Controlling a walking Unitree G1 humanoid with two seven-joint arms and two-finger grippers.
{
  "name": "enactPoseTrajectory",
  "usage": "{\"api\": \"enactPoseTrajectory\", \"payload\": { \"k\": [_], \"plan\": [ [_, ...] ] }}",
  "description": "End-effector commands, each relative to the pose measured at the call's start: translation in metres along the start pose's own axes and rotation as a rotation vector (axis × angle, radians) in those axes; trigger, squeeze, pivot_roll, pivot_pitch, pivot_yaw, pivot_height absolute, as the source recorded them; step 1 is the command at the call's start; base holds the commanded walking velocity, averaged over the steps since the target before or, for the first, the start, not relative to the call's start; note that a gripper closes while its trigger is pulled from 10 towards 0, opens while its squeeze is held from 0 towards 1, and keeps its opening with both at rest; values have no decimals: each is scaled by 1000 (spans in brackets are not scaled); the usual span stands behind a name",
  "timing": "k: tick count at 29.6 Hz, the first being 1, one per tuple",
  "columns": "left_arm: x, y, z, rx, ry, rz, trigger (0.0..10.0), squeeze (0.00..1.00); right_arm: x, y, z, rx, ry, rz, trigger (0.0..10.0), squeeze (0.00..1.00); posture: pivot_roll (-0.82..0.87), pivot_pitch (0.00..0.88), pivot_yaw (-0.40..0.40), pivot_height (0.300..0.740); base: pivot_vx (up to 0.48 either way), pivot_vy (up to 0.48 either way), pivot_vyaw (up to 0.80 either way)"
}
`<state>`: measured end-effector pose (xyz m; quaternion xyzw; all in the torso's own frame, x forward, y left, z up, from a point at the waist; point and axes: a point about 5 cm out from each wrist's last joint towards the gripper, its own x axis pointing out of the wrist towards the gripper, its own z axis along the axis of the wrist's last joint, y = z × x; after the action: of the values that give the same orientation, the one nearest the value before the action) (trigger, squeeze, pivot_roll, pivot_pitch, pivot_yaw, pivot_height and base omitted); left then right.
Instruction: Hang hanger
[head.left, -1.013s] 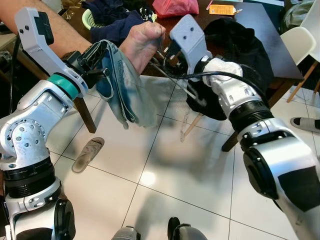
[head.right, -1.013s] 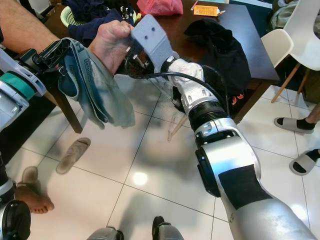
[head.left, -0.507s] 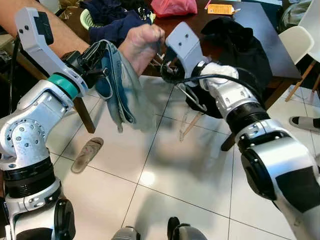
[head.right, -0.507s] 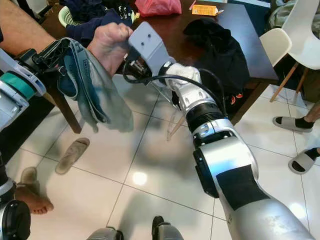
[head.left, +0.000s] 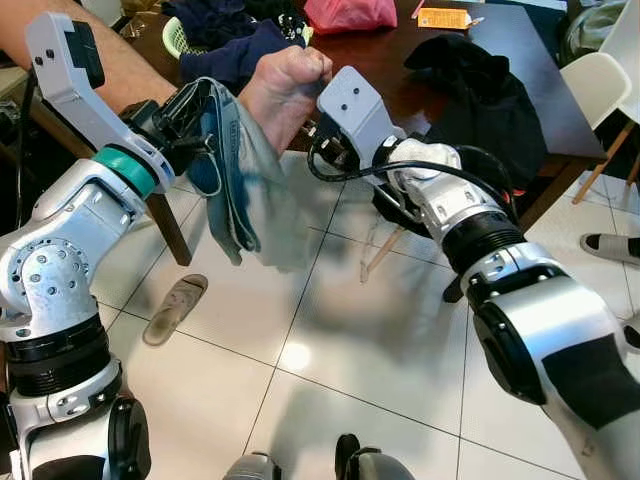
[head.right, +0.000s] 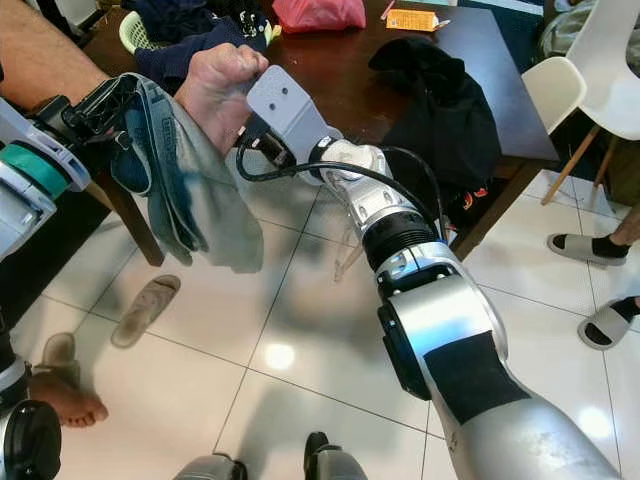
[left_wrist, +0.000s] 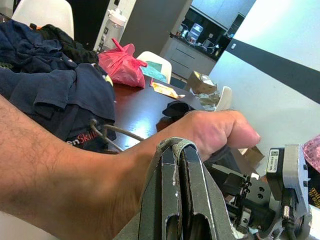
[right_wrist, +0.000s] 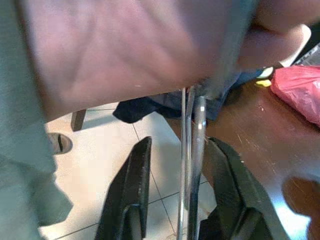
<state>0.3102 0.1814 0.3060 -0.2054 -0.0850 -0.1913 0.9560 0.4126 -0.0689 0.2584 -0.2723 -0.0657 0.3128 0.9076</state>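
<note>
My right gripper (right_wrist: 172, 200) is raised just under a person's fist (head.left: 285, 85), beside the table's near edge (head.right: 330, 105). Its two black fingers (right_wrist: 127, 195) stand apart, and the thin metal rods of the hanger (right_wrist: 192, 150) run down from that fist between them; I cannot tell if either finger touches the wire. My left gripper (head.left: 190, 125) is clamped on a grey-blue cloth (head.left: 245, 195) that hangs down beside the person's forearm (left_wrist: 60, 165).
</note>
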Motion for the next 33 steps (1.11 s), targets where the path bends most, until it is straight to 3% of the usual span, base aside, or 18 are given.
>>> {"api": "enactPoseTrajectory", "payload": {
  "k": [1,33],
  "plan": [
    [-4,-2,4,13,-18,-4,10000,0,0,0,-4,20,11,-10,0,0,241,39,20,740,0,0,0],
    [-3,-1,4,15,-21,11,10000,0,-3,-6,-4,84,-10,-23,0,0,234,37,18,740,0,0,0]
  ]
}}
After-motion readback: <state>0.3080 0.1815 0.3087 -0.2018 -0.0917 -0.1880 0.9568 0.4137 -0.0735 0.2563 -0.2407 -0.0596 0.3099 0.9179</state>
